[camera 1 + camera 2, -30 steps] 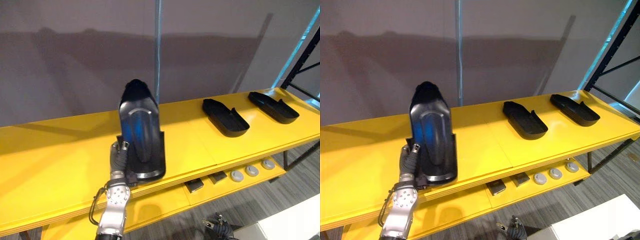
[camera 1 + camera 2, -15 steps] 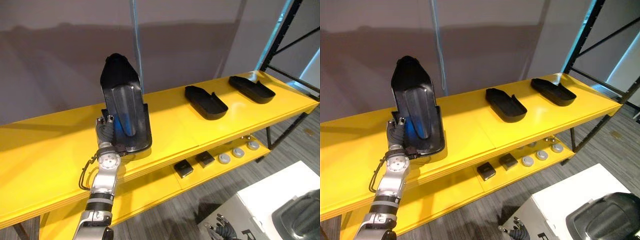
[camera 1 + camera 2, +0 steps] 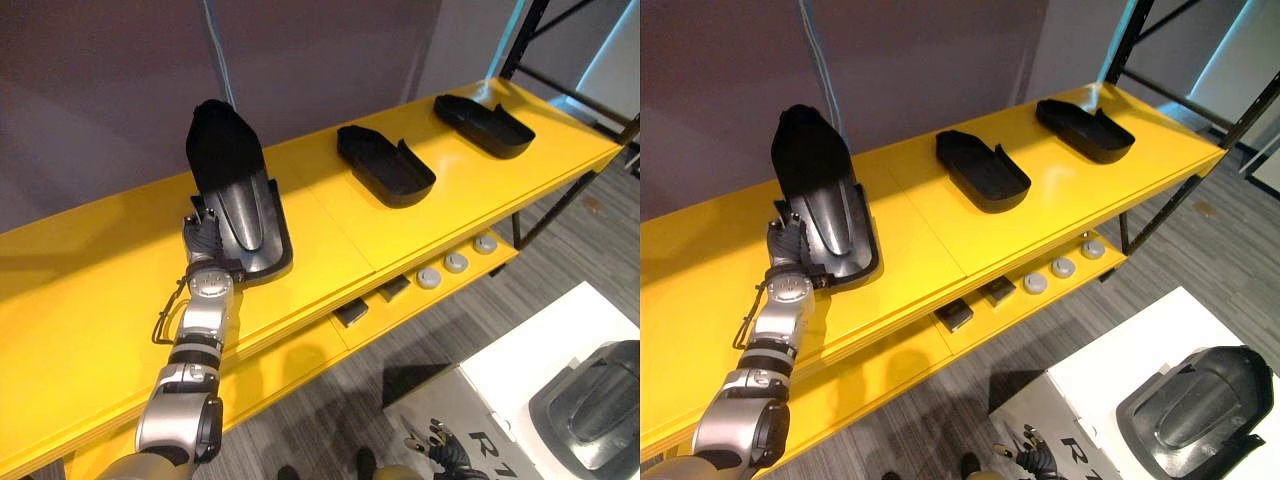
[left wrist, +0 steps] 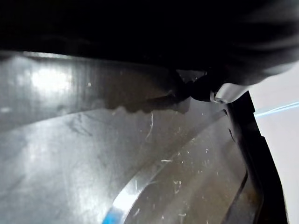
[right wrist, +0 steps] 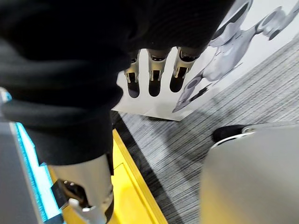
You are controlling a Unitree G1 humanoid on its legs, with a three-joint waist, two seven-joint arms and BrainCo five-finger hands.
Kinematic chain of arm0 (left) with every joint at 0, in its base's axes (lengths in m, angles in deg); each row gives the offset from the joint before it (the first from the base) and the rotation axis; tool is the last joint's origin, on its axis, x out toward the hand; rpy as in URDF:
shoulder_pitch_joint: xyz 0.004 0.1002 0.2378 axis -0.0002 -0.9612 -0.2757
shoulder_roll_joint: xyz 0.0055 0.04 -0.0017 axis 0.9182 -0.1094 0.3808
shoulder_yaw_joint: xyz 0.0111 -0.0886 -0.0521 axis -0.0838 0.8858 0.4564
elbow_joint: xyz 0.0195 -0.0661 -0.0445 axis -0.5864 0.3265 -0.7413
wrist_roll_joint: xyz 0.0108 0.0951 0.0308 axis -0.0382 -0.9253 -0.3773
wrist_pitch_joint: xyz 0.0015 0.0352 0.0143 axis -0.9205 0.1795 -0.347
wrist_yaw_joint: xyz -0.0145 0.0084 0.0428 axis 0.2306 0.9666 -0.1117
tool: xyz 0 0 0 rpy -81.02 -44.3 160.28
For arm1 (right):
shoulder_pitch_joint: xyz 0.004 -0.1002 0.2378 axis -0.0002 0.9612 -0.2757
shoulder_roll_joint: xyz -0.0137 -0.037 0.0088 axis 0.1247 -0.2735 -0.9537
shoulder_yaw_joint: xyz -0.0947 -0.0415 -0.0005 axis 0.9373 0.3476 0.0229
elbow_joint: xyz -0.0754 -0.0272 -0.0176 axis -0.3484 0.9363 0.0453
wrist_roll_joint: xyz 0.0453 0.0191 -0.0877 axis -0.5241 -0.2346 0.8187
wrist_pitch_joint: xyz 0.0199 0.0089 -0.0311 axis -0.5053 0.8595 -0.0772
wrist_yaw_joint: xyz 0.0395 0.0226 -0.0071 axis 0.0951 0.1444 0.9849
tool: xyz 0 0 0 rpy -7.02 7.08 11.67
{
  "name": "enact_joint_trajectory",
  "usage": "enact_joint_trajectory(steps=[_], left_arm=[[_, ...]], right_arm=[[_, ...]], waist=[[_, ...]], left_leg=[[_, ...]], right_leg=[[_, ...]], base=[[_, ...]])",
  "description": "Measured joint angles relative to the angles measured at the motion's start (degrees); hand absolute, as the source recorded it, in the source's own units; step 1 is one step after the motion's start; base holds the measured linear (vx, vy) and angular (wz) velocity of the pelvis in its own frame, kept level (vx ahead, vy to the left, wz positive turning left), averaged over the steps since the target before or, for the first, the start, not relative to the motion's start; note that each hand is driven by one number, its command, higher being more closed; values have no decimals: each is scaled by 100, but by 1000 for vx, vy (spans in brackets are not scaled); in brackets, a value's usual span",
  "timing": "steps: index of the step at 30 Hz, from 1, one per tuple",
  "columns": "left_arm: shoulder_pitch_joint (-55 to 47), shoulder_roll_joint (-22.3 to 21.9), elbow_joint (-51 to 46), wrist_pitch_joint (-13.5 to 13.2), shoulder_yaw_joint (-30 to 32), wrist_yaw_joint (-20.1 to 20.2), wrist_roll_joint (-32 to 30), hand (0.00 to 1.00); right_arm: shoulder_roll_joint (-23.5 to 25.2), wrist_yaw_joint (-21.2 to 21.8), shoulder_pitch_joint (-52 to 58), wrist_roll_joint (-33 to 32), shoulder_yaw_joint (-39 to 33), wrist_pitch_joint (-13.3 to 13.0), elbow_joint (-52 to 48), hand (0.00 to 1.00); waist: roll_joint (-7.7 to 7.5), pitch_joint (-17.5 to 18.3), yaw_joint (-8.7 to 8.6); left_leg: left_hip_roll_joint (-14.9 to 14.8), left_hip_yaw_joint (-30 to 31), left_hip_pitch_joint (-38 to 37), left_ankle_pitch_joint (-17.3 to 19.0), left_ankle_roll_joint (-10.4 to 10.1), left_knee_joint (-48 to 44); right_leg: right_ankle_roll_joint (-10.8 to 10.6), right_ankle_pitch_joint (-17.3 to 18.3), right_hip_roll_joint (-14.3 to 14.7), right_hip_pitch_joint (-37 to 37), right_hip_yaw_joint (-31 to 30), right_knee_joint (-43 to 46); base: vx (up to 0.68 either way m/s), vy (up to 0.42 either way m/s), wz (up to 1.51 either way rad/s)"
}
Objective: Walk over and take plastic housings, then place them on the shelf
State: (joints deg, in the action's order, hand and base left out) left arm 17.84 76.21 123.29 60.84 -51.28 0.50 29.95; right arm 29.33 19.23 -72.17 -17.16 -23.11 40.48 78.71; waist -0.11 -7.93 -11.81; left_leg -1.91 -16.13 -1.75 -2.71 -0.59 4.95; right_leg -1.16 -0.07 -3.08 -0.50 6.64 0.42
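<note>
A black plastic housing [image 3: 236,196] leans tilted on the yellow shelf [image 3: 90,300], its near end on the board and its far end raised. My left hand [image 3: 204,240] is at its near left edge, fingers curled on the rim; in the left wrist view a fingertip [image 4: 219,91] presses on the housing's glossy inner face [image 4: 140,168]. Two more housings [image 3: 386,166] [image 3: 482,125] lie flat further right on the shelf. Another housing [image 3: 1190,405] rests on a white table [image 3: 520,370] at lower right. My right hand [image 5: 154,70] hangs low with straight fingers, holding nothing.
A lower yellow shelf carries small round grey parts [image 3: 455,263] and dark blocks [image 3: 351,313]. A grey wall runs behind the shelf. Black rack posts [image 3: 1127,40] stand at the far right. Grey carpet lies between the shelf and the white table.
The camera has pulled back and swung right, bringing the white table and its housing into view. The housing in my left hand leans lower towards the shelf than before.
</note>
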Motion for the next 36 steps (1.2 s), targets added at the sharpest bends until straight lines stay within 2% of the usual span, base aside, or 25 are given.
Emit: enact_joint_trajectory(steps=[4,16,17,26,36], left_arm=[[267,41,256,-3,12,5,8,100],[425,32,455,-3,405,-53,-14,100],[425,38,455,-3,448,-80,-14,0],[479,60,455,-10,575,-188,-10,0],[473,101,370,-11,673,-422,0,0]], right_arm=[[-60,-7,-2,-3,127,-11,-192,0],[-78,-121,66,-5,147,-98,-358,0],[-78,-122,68,-5,146,-137,-369,0],[-93,-121,62,-7,147,-201,-391,0],[-98,-120,68,-6,153,-215,-390,0]], waist=[[24,-181,-13],[71,-286,19],[82,-296,18],[109,-350,31],[107,-358,38]], left_leg=[[1,-137,128,3,-5,0],[-16,-201,266,-9,-30,2],[-16,-188,267,-14,-35,2],[-31,-88,265,-77,-124,2],[-44,16,238,-131,-130,2]], right_leg=[[30,-20,-1,-202,-146,17],[26,-21,0,-440,-160,165],[26,-21,0,-440,-155,166],[27,-21,5,-391,-89,165],[29,-20,8,-342,9,209]], base=[[-41,14,-18],[-67,9,-3],[-40,1,2],[-27,-6,5],[-43,-3,5]])
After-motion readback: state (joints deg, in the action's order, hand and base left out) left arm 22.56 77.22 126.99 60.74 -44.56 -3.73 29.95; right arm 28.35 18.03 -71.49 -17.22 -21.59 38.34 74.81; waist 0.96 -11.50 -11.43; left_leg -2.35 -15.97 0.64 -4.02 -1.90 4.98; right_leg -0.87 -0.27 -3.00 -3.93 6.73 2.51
